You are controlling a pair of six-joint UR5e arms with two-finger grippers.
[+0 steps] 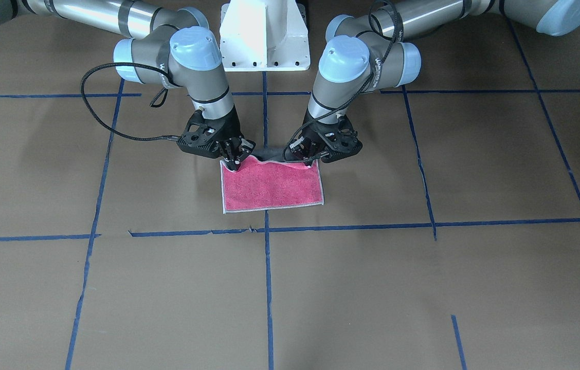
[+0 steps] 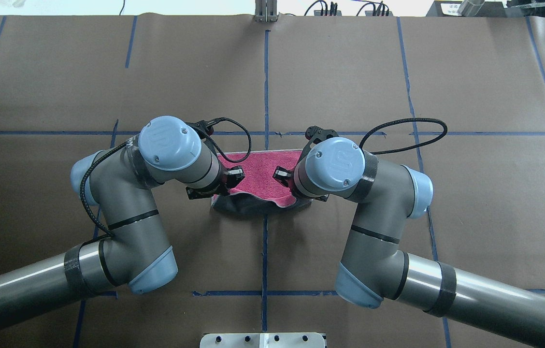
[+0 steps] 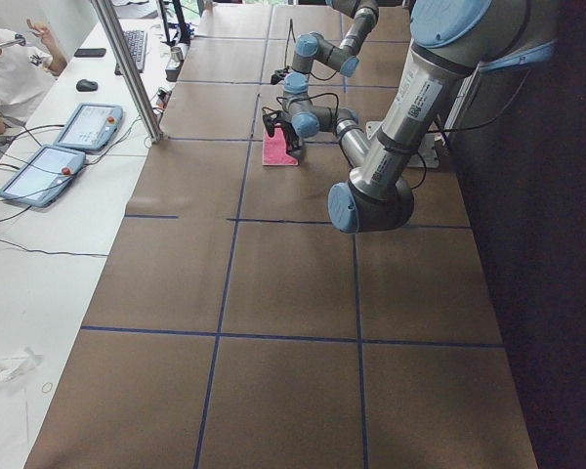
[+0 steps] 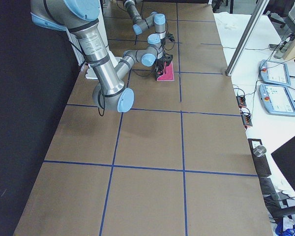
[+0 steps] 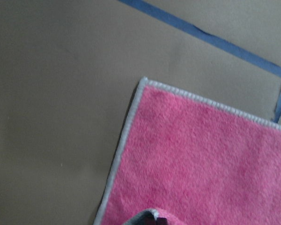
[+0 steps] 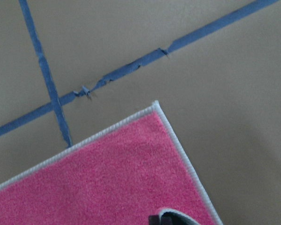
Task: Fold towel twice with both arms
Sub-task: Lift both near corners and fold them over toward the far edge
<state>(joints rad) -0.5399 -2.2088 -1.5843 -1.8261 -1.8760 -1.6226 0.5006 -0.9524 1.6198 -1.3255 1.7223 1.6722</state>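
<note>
Towel (image 1: 269,187) corners pinched by left tool (image 1: 306,159), right tool (image 1: 232,160).

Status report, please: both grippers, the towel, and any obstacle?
Left gripper and right gripper shut on towel corners. Robot-side edge lifted, grey underside showing. Nothing seen in the way.

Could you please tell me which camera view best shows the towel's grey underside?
The overhead exterior view: the towel has its robot-side edge raised, baring the grey underside. The front-facing view shows only a dark sliver between the left gripper and right gripper; the wrist views show a pink towel corner; the side views, a tiny pink patch.
</note>
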